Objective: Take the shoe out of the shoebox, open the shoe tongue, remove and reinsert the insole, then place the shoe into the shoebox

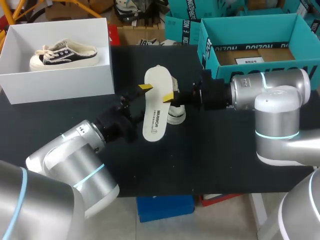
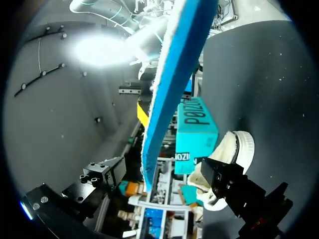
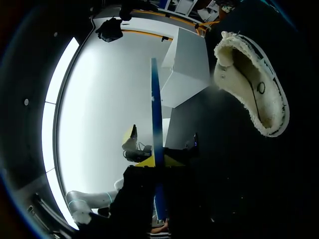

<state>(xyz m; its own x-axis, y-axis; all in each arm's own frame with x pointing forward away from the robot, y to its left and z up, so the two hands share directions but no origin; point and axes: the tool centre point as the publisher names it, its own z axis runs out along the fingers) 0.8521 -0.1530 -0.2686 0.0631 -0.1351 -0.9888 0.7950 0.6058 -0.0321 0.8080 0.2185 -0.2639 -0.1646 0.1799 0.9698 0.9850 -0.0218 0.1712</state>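
Note:
A white insole (image 1: 156, 107) with a blue underside (image 2: 174, 74) is held up roughly flat above the middle of the table. My right gripper (image 1: 170, 96) is shut on it, and in the right wrist view the thin blue edge (image 3: 156, 114) runs between the yellow tips of that gripper (image 3: 155, 162). My left gripper (image 1: 142, 100) stands wide open at the insole's other side, with one yellow fingertip (image 2: 142, 112) beside it. The fleece-lined white shoe (image 1: 176, 115) (image 3: 251, 84) lies on the table under the insole. The white shoebox (image 1: 60, 82) sits at the back left.
Another shoe (image 1: 62, 54), black and white with laces, lies inside the white shoebox. An open teal box (image 1: 210, 52) stands at the back right, behind my right arm. The black table (image 1: 200, 155) spreads out in front of the grippers.

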